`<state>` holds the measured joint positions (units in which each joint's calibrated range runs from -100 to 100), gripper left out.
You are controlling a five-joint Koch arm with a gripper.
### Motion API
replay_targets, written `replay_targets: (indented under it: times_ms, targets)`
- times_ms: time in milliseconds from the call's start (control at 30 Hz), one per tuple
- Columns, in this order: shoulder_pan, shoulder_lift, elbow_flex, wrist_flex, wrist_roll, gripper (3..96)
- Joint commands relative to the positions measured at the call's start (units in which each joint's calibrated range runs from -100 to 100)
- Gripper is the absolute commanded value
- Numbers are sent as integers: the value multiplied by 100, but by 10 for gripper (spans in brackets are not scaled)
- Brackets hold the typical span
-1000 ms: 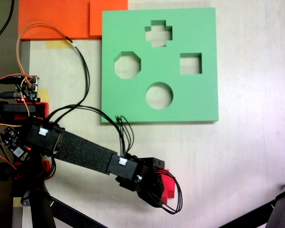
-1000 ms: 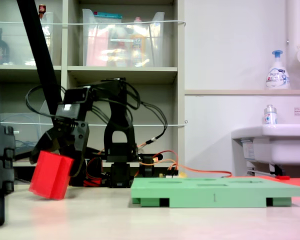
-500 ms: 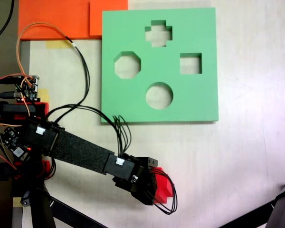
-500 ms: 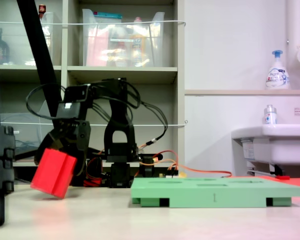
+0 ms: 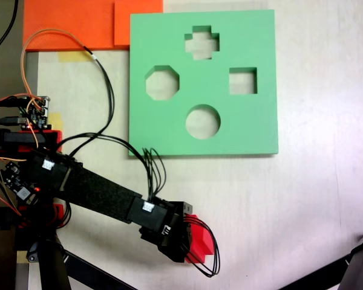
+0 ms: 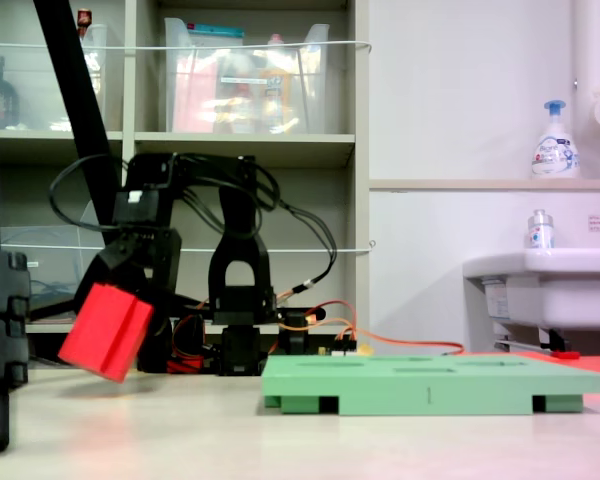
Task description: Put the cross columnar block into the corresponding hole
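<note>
gripper (image 5: 183, 241): clenched on the cross columnar block (image 5: 199, 239); jaws pressed against the block's sides, nothing else touched. in the second exterior view the gripper (image 6: 120, 300) hangs from the arm above the block (image 6: 106, 331).
block, place: near the table's (image 5: 314, 199) front edge in the first exterior view, well apart from the green board (image 5: 254, 127); lifted clear of the table top in the second exterior view.
block, attitude: tilted, long axis leaning with its lower end toward the second exterior view's left; a groove of the cross section shows on the facing side.
corresponding hole (image 5: 202, 42): plus-shaped cutout near the board's far edge, open and unfilled. in the second exterior view the board (image 6: 430, 385) shows edge-on only, so the hole cannot be made out there.
other cutouts: octagonal cutout (image 5: 163, 83), square cutout (image 5: 242, 80), round cutout (image 5: 202, 121), all between the block and the plus-shaped one or beside that path.
governing relation: the hole lies beyond the gripper toward the first exterior view's top, across the whole depth of the board, roughly in line with the block.
judged requirement: carry the block over the near cutouts, bring its axis upright, and turn its arms to match the cutout before lowering.
risk: a tilted or turned block would likely catch on the foam rim.
</note>
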<state>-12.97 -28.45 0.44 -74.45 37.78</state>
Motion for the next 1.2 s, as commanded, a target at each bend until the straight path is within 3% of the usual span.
replay_targets:
  times_ms: [33,567,800,1000,1200]
  targets:
    - [5,-479,664,-283,5,388]
    - [503,-576,2299,-985,576,400]
    - [1353,-702,2299,-985,1241,461]
    - [2300,-730,2438,-966,2134,468]
    - [2833,-716,2708,-947,2515,464]
